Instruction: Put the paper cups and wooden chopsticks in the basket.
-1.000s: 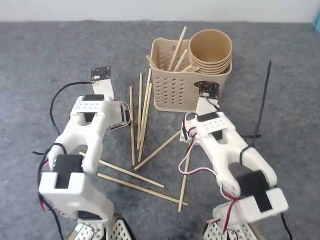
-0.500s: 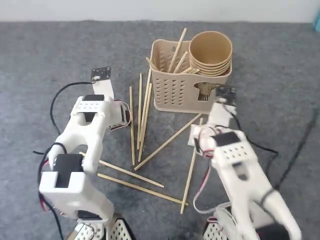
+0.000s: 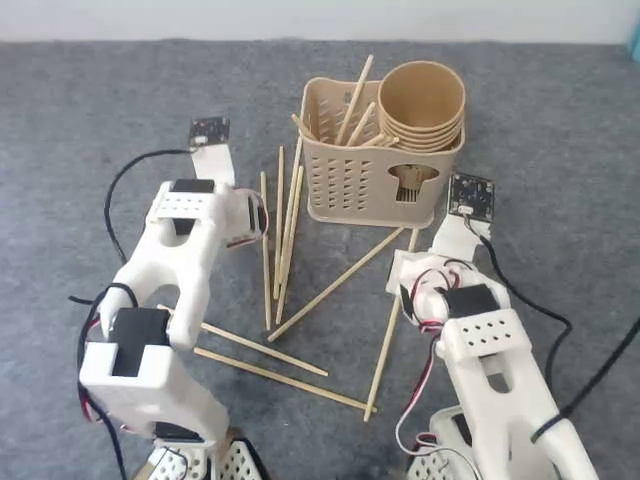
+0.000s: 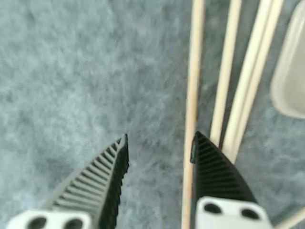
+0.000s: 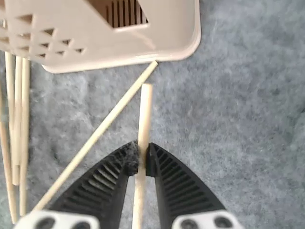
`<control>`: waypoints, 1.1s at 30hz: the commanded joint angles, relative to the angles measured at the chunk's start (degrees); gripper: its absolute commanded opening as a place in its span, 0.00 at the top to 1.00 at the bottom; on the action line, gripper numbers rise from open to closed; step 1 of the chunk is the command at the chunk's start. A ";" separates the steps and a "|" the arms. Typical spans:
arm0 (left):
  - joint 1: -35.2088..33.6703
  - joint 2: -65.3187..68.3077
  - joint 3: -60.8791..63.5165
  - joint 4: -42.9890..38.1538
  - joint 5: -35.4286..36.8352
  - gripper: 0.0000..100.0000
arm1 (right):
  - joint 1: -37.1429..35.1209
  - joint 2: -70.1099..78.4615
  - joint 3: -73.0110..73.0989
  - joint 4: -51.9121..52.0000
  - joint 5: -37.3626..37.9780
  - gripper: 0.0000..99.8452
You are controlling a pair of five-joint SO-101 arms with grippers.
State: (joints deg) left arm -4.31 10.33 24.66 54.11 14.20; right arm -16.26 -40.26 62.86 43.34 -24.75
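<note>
The beige basket stands at the back centre, holding a stack of paper cups and a few upright wooden chopsticks. Several chopsticks lie loose on the grey carpet. My right gripper is shut on one chopstick, just in front of the basket; that chopstick runs above the carpet toward the front. My left gripper is open, low over the carpet. One chopstick lies just inside one finger, and three others lie outside it, next to the basket corner.
A diagonal chopstick runs from the basket's foot toward the middle. Two long chopsticks lie side by side near the front, between the arms. Black cables trail on the right and around the left arm.
The right arm has risen a little, still near the basket front, taking its chopstick along. The black cable on the right shifted. The left arm moved slightly farther back.
</note>
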 commanded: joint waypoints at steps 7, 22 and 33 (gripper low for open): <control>1.76 3.87 -15.08 3.08 0.00 0.79 | 0.92 -2.42 -0.44 -1.01 0.97 0.99; 2.29 28.92 -40.75 12.66 -1.85 0.89 | 1.01 -2.42 -0.44 -1.01 0.97 0.99; 2.29 29.10 -41.36 14.68 -2.29 0.99 | 1.01 -2.42 -0.44 -1.01 0.97 0.99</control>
State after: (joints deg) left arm -1.67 40.13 -15.16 67.12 13.23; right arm -16.26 -40.44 62.95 43.16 -24.57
